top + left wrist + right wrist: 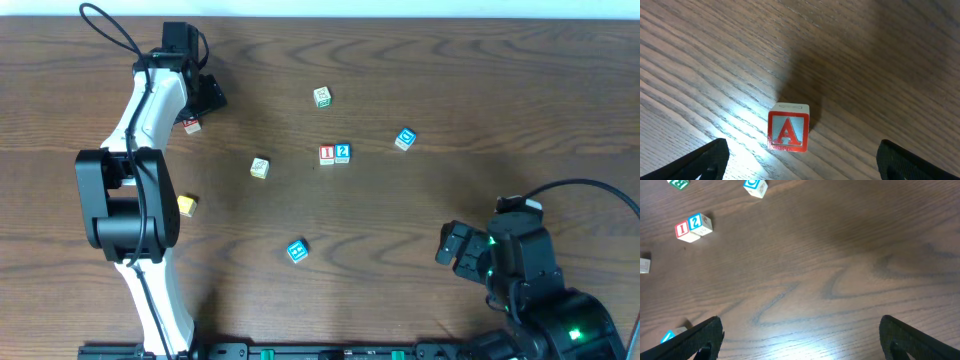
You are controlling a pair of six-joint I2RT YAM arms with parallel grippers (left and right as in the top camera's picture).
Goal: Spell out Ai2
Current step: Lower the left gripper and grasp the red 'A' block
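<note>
The red "A" block (788,132) stands on the table between my left gripper's open fingers (802,162), untouched; overhead it shows as a small red block (191,125) just below the left gripper (207,97). A red "1" block (326,154) and a blue "2" block (343,152) sit side by side mid-table, and they also show in the right wrist view, the "1" block (682,230) left of the "2" block (697,222). My right gripper (452,250) is open and empty at the front right, over bare wood (800,340).
Other letter blocks lie scattered: a green one (322,96) at the back, a blue one (405,138) to the right, a pale one (260,167), a yellow one (187,205) by the left arm, and a blue one (297,250) in front.
</note>
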